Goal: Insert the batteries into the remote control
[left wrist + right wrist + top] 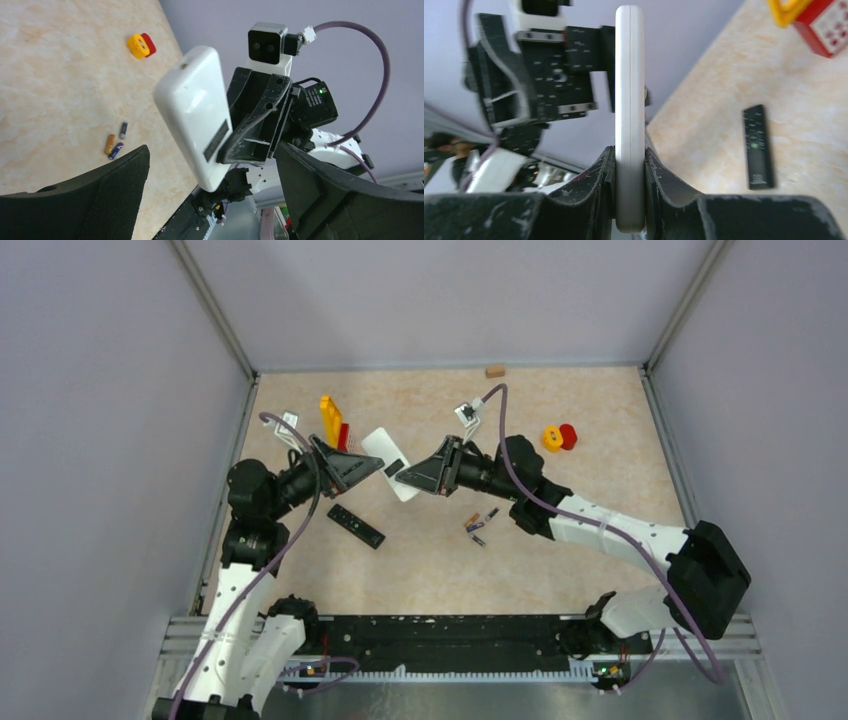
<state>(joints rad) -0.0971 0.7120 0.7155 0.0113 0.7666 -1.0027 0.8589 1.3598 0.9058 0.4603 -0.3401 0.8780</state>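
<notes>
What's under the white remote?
Just table shows around the white remote, which the right gripper holds up. The patch straight beneath it is covered from above, so I can't tell.

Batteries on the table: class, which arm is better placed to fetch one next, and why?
Probably left: the left gripper is open and empty; the right gripper is clamped on the white remote, though nearer the batteries.

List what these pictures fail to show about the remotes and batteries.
- Slim white plastic remote: its gripped end, right wrist view, buried between the right gripper fingers.
- Small cylindrical batteries: end markings too small, top and left wrist views.
- Flat black remote: button labels blurred, right wrist view.
</notes>
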